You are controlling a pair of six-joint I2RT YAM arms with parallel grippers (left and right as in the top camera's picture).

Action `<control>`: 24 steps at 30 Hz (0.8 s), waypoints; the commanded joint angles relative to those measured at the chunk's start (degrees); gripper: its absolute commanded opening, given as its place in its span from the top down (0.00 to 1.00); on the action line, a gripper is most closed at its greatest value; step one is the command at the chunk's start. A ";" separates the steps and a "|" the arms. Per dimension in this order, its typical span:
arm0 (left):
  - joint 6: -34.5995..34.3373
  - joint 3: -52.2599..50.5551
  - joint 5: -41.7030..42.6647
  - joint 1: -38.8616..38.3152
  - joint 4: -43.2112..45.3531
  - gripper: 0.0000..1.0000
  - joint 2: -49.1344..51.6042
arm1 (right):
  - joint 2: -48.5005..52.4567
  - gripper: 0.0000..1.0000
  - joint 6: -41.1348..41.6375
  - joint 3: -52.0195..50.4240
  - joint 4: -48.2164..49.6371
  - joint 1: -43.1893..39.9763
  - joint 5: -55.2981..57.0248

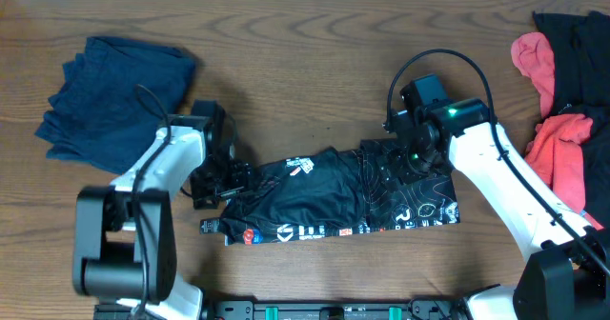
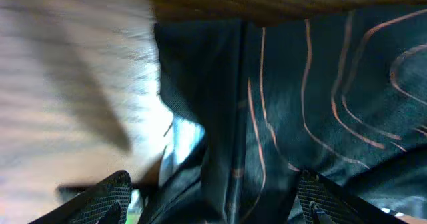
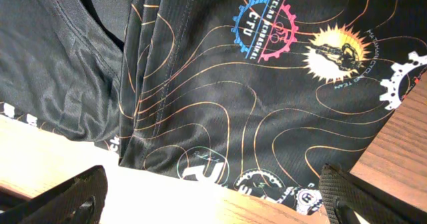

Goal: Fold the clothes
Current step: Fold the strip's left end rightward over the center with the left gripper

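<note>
Overhead: half-folded black jersey (image 1: 324,201), orange contour lines

table (image 1: 305,63), black jersey (image 1: 324,201), navy garment (image 1: 114,91), coral pieces (image 1: 558,149)

I was working at what looked like a robotics lab bench. A brown wood-grain table (image 1: 286,34) filled the overhead view. Two white-and-black robot arms, the left arm (image 1: 162,158) and the right arm (image 1: 496,163), rose from a black rail (image 1: 334,311) at its near edge. Sports clothes lay out like test material: a navy pile (image 1: 114,91), a black jersey (image 1: 324,196) and coral-red pieces (image 1: 562,149).
</note>
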 commanded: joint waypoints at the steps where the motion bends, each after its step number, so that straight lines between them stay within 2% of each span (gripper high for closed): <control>1: 3.13 -2.08 4.39 0.17 0.98 0.19 2.01 | -0.87 0.01 1.01 0.79 -0.11 -0.63 0.46; 5: 3.13 -5.14 6.69 0.17 3.56 0.19 2.47 | -0.87 0.01 1.01 0.79 -0.13 -0.63 0.55; 7: 3.13 -6.10 8.48 0.17 3.87 0.22 2.47 | -0.87 0.01 1.01 0.79 -0.11 -0.63 0.55; 11: 3.15 -6.43 10.01 0.17 3.61 0.56 2.45 | -0.87 0.01 1.05 0.79 0.09 -0.66 0.55; 13: 3.15 -6.40 10.08 0.17 3.61 0.77 2.38 | -0.87 0.01 1.90 0.79 0.24 -0.70 1.03; 14: 3.34 -6.29 9.90 0.24 3.58 0.91 2.34 | -0.87 0.01 2.95 0.79 0.28 -0.79 1.95; 17: 3.32 -4.76 9.68 0.92 2.27 0.94 2.34 | -0.87 0.02 6.12 0.79 0.52 -1.51 5.27; 18: 3.26 -3.72 9.01 1.44 1.11 0.94 2.34 | -0.87 0.09 6.34 0.79 0.83 -1.86 5.49; 19: 3.04 -2.40 7.74 2.03 -0.46 0.94 2.34 | -0.87 0.22 6.36 0.79 1.29 -2.29 5.49; 21: 3.08 1.20 4.37 3.50 -4.68 0.94 2.16 | -0.85 0.69 6.34 0.79 2.43 -3.04 5.49; 23: 3.10 5.18 0.98 5.01 -9.07 0.94 1.53 | -0.83 0.92 6.34 0.76 3.72 -3.65 5.49; 24: 3.10 7.08 -0.33 5.68 -10.97 0.94 1.16 | -0.74 0.99 6.34 0.76 4.28 -3.87 5.49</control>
